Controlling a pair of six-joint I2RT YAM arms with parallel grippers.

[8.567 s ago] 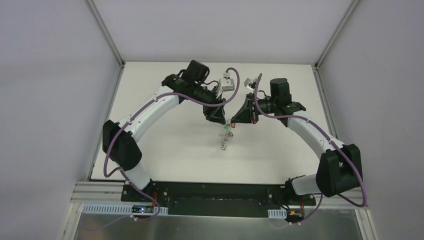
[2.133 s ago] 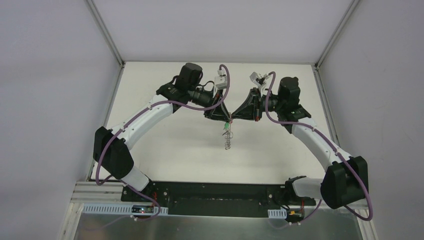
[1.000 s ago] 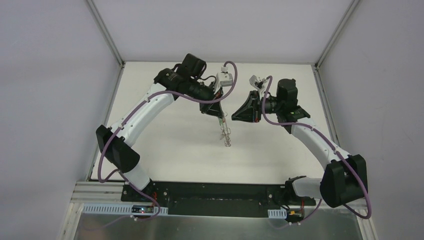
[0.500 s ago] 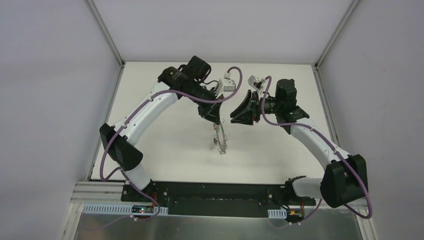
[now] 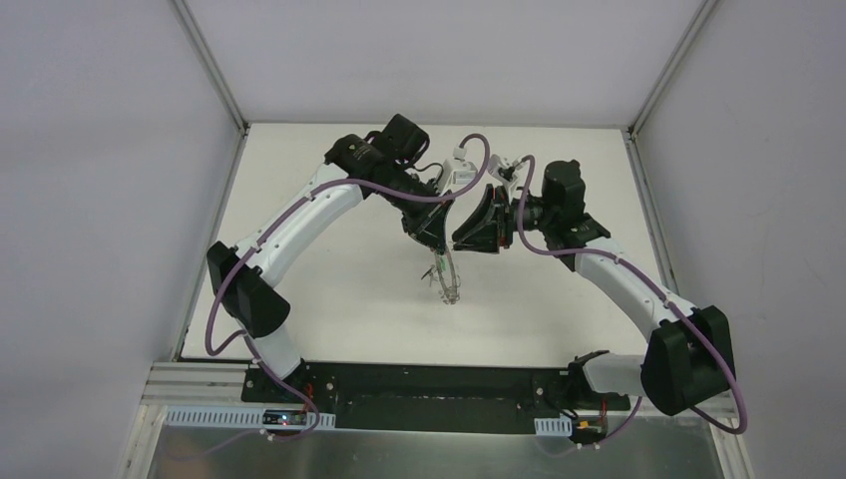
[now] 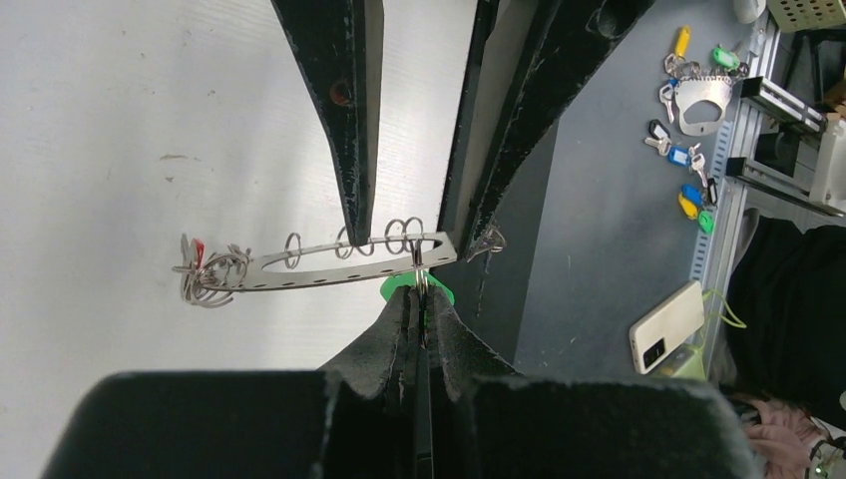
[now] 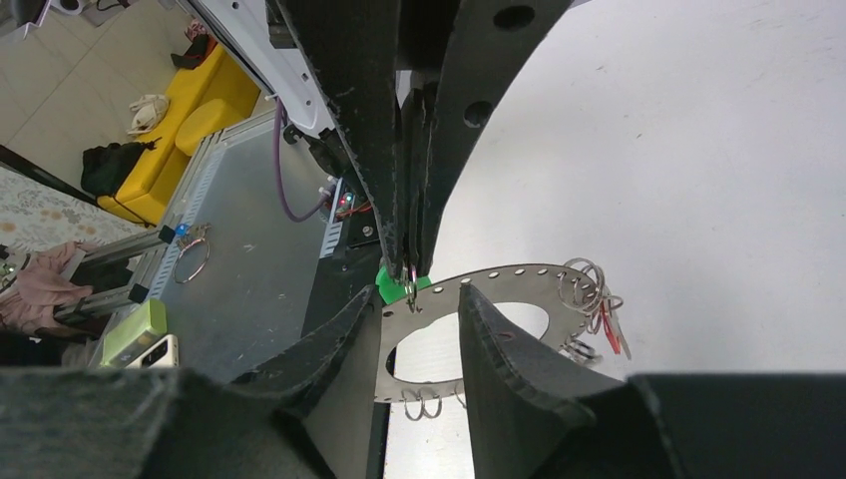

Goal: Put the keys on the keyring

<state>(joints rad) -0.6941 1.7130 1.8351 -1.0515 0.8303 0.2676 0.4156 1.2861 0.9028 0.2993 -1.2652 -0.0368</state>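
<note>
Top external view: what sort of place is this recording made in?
Probably a robotics lab workcell: a white table boxed in by plain panels on aluminium framing. The wrist views glimpse a room beyond, with spare keys and a yellow sofa.

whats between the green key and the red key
A stretch of the keyring, its flat grey band with empty wire loops, in the left wrist view.

Left claw [image 6: 420,317] hides most of green key [image 6: 393,288].
</note>
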